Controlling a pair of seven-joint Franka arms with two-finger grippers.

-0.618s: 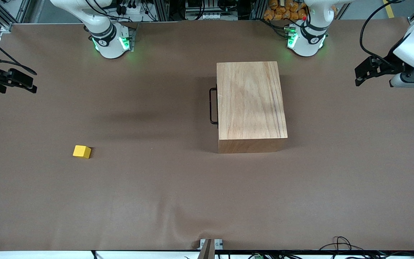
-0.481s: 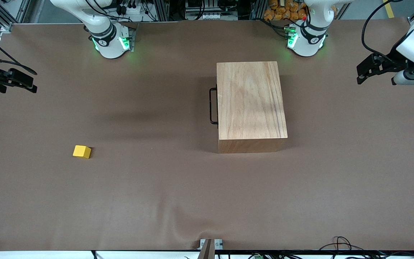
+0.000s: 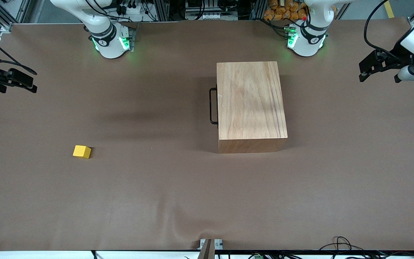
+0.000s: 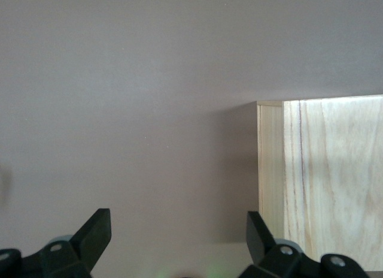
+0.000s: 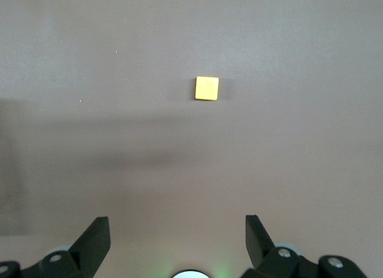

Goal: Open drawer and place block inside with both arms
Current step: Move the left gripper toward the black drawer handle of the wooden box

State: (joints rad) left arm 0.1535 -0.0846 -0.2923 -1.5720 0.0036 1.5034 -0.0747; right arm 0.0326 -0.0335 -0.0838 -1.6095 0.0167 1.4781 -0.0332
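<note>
Nothing is done yet. The yellow block lies on the desk toward the right arm's end. Farther back, the wooden box keeps its drawer shut, wire handle untouched. Both the right pincer and left pincer hover spread and empty.

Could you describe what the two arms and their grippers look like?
Both arms are glossy white with dark grey joint bands; their round bases glow green, the left arm and the right arm alike. Black cables run along them. The left gripper and right gripper are black, with angular wedge-shaped fingers.
</note>
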